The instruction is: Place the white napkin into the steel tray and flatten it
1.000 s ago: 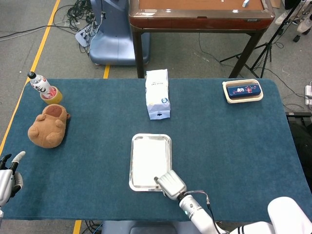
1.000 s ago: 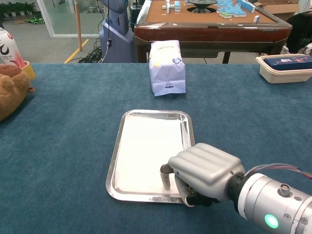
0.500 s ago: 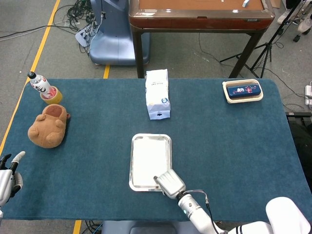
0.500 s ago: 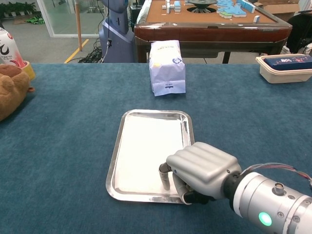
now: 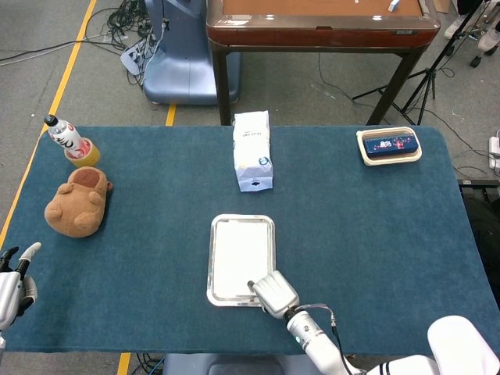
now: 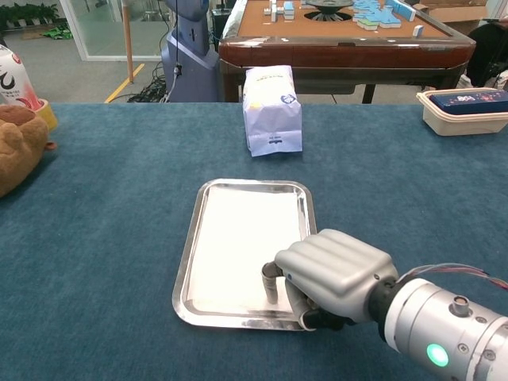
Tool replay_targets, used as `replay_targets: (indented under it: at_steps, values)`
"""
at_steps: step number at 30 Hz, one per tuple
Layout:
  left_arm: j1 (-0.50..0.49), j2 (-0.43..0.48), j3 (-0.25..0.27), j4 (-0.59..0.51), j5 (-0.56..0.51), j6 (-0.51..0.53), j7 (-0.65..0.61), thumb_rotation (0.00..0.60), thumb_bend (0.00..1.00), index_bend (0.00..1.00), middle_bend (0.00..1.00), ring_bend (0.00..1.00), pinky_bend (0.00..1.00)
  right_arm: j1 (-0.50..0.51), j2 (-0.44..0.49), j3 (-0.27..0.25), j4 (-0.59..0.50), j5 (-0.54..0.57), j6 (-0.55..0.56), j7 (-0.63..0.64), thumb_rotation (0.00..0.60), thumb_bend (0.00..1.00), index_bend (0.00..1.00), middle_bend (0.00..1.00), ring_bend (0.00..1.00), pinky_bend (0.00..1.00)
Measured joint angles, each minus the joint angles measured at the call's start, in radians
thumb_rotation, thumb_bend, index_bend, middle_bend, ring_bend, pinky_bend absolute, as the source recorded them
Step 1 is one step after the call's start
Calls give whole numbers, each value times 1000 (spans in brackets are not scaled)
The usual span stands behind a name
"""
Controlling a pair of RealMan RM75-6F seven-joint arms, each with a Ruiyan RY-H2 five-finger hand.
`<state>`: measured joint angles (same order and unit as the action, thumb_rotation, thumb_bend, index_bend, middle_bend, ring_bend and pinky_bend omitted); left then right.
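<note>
The steel tray [image 5: 211,259] [image 6: 187,255] lies in the middle of the blue table, nearer the front edge. A white napkin [image 5: 237,248] [image 6: 236,236] lies spread flat inside it and covers most of its floor. My right hand [image 5: 273,294] [image 6: 333,274] sits over the tray's near right corner, knuckles up and fingers curled in. Its thumb tip is at the tray's near rim. It holds nothing. My left hand [image 5: 14,283] is low at the far left edge of the head view, off the table, fingers apart and empty.
A white paper bag [image 5: 252,150] [image 6: 272,109] stands behind the tray. A brown plush toy [image 5: 76,201] [image 6: 16,147] and a bottle in a yellow cup [image 5: 70,139] are at the far left. A cream box [image 5: 388,145] [image 6: 464,107] sits at the far right.
My right hand has shifted only slightly over the tray's near right corner. The napkin, the tray and my left hand have stayed put.
</note>
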<state>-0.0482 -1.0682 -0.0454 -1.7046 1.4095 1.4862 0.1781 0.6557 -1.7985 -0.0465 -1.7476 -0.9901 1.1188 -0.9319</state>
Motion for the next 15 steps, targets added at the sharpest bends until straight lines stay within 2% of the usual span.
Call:
replay_targets:
  at_steps: [15]
  values:
    - [-2, -3, 0, 2, -2, -4, 5, 600, 4, 147, 138, 115, 345, -5, 30, -6, -49, -32, 12, 15, 600, 1000, 371, 1000, 1000, 1000]
